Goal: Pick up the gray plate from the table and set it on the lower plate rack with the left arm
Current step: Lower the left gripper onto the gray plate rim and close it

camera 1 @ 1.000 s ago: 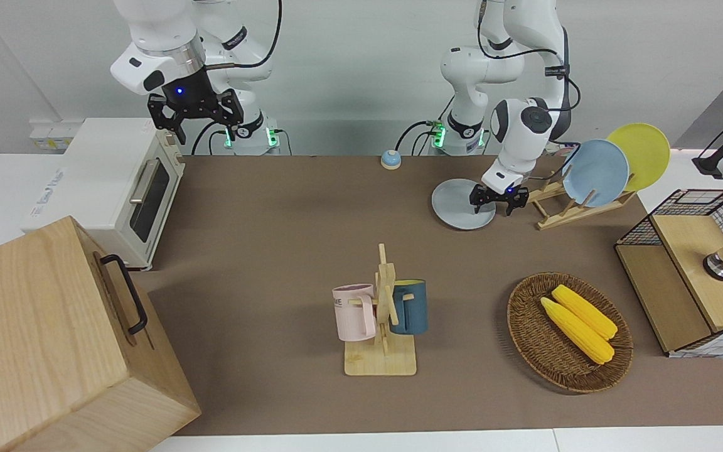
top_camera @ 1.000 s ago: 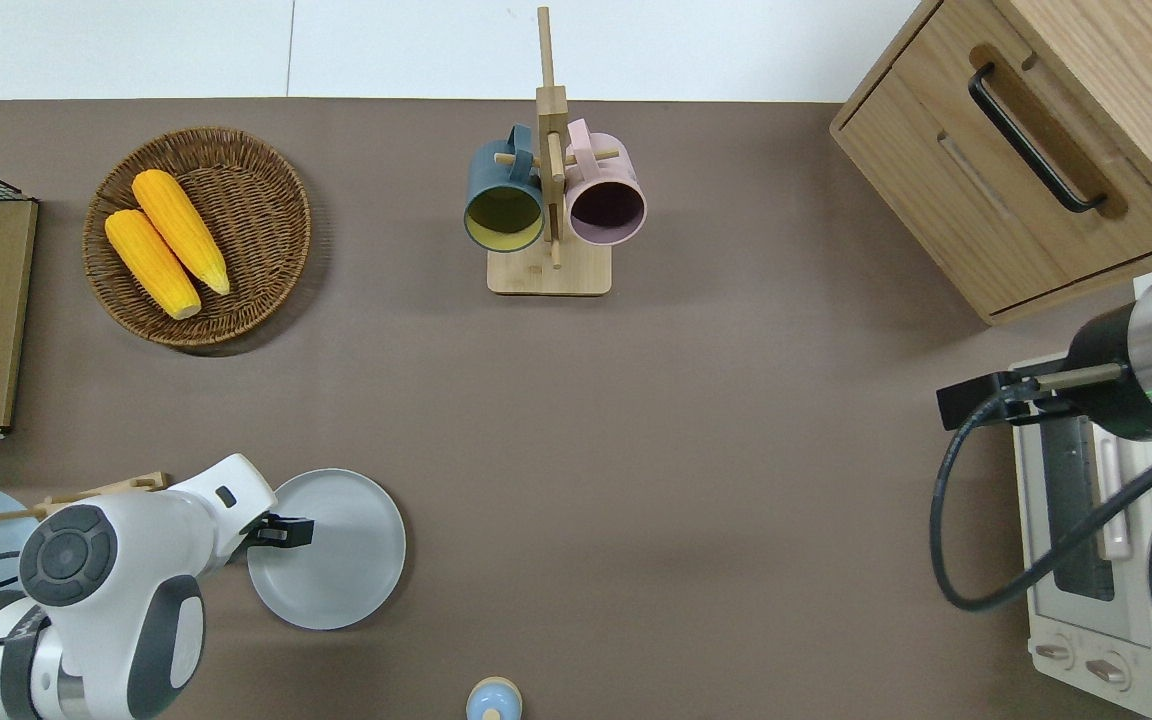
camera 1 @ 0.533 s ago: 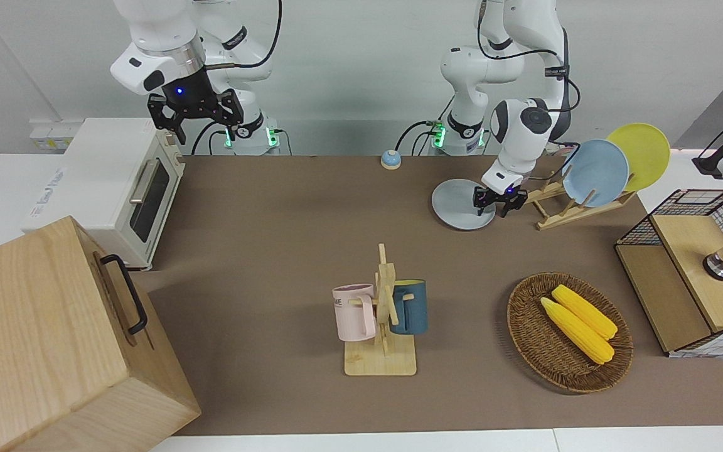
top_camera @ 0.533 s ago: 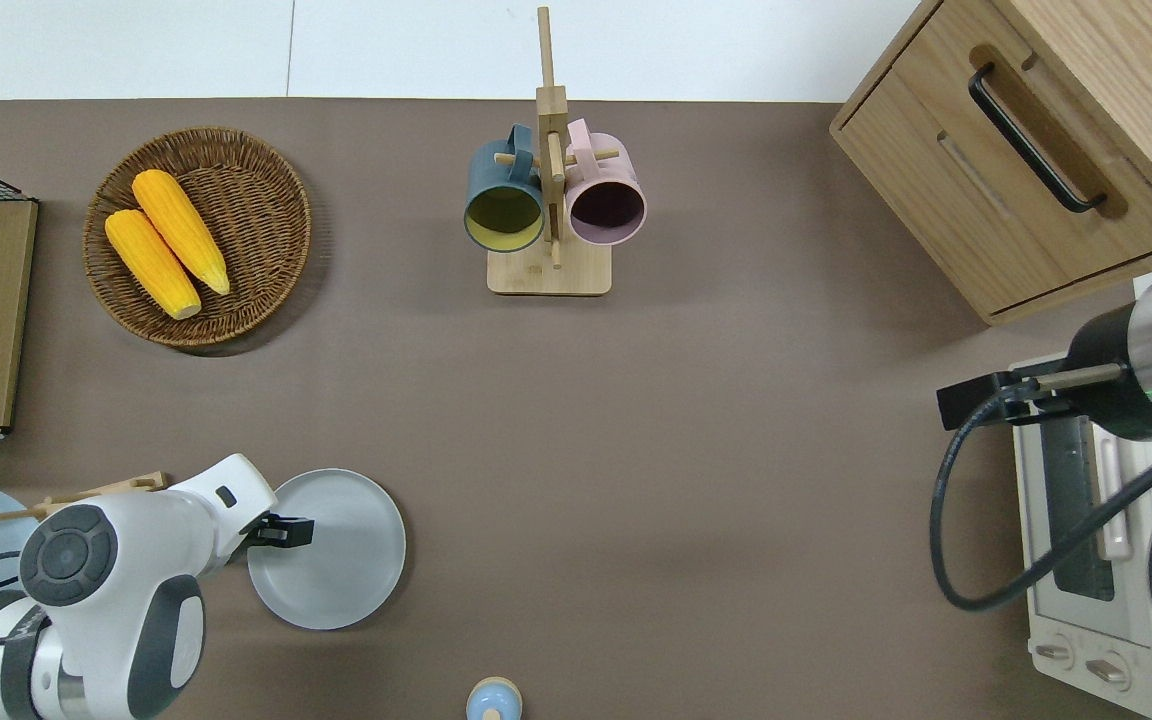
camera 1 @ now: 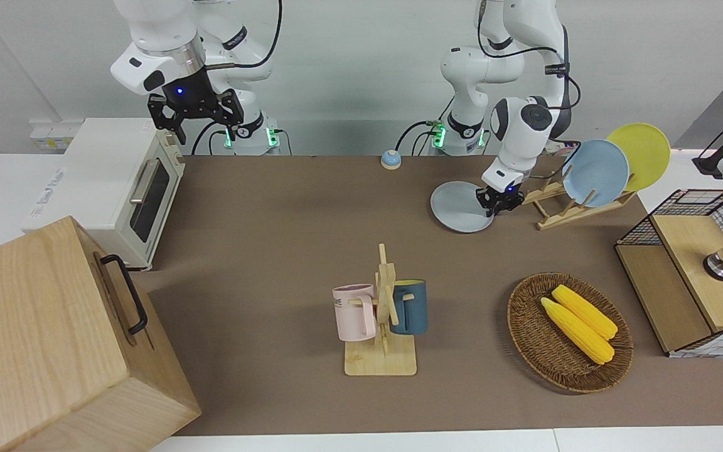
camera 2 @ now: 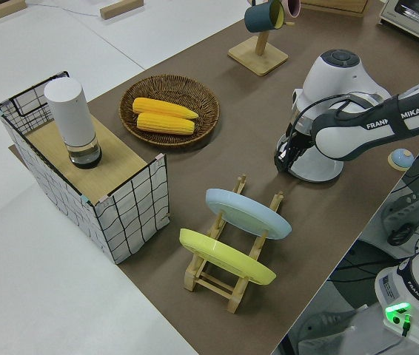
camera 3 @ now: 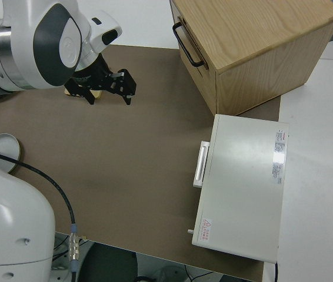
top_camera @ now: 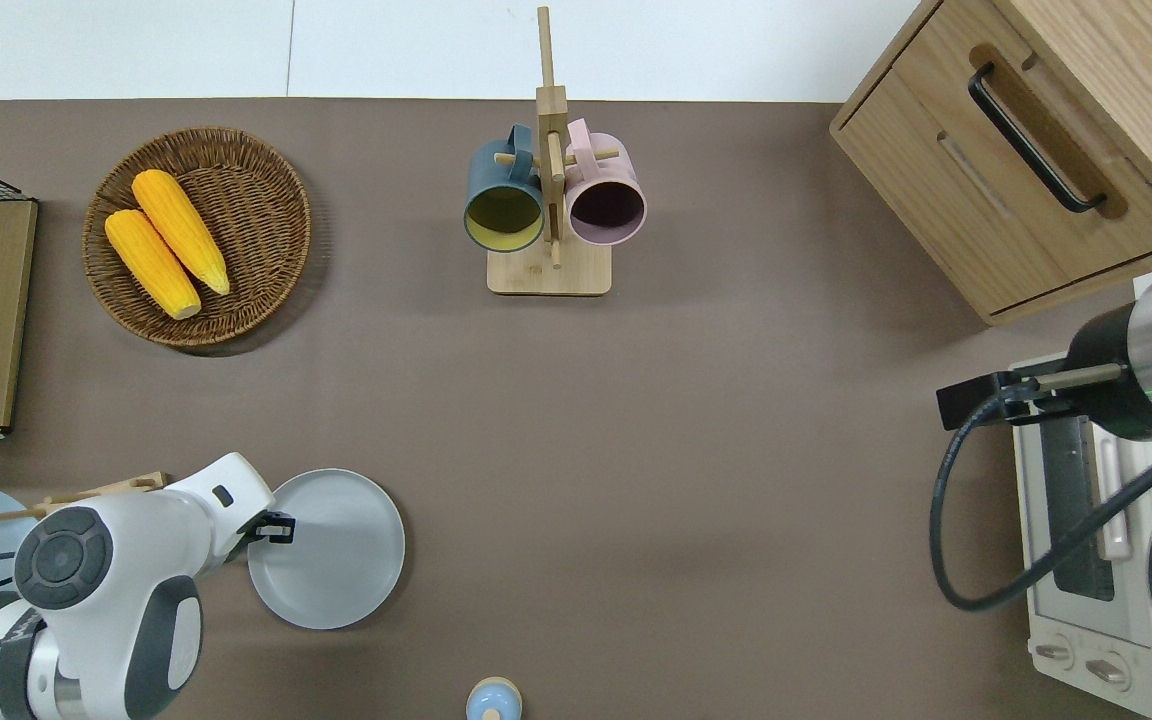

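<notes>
The gray plate lies on the brown table mat, beside the lower plate rack on the side toward the right arm's end. My left gripper is down at the plate's rim nearest the rack, its fingers shut on that rim. It also shows in the overhead view at the edge of the gray plate, and in the left side view. The rack holds a light-blue plate and a yellow plate. The right gripper is parked, open and empty.
A wooden mug stand with a pink and a blue mug stands mid-table. A wicker basket holds two corn cobs. A wire crate, a toaster oven, a wooden cabinet and a small bell stand around the edges.
The left gripper's fingers have closed from wide open onto the gray plate's rim. The plate has shifted very slightly. The right arm has not moved.
</notes>
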You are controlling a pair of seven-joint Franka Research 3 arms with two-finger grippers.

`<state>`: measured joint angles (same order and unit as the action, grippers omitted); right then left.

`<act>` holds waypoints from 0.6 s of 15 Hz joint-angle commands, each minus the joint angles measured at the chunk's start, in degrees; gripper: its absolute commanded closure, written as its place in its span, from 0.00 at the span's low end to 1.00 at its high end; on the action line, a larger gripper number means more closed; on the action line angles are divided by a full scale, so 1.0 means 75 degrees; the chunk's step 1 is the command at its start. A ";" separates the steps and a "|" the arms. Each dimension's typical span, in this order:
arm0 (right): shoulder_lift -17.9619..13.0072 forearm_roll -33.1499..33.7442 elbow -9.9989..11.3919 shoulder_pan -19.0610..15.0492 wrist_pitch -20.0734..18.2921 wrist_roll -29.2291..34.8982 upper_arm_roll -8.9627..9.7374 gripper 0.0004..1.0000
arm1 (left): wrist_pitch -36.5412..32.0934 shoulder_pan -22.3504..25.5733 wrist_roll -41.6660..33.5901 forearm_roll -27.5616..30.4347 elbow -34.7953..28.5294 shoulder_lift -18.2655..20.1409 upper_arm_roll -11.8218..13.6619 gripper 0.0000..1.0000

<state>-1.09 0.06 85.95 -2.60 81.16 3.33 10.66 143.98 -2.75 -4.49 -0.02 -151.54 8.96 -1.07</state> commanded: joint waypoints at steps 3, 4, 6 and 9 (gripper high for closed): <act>-0.0019 -0.0079 -0.0046 -0.0075 -0.0110 -0.0011 0.0043 0.01 | -0.0727 -0.0032 0.0001 0.0061 -0.0022 0.0491 0.0014 1.00; -0.0019 -0.0079 -0.0046 -0.0075 -0.0110 0.0001 0.0043 0.01 | -0.0938 -0.0021 -0.0010 0.0061 0.0025 0.0609 0.0014 1.00; -0.0019 -0.0079 -0.0046 -0.0075 -0.0110 0.0001 0.0043 0.01 | -0.1302 -0.0021 -0.0011 0.0061 0.0142 0.0773 0.0025 1.00; -0.0019 -0.0079 -0.0046 -0.0075 -0.0110 0.0001 0.0043 0.01 | -0.1735 -0.0021 0.0013 0.0061 0.0376 0.0903 0.0049 1.00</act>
<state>-1.09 0.06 85.95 -2.60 81.16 3.33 10.66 134.93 -2.73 -4.50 0.00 -150.22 14.08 -1.16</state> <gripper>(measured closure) 0.009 0.943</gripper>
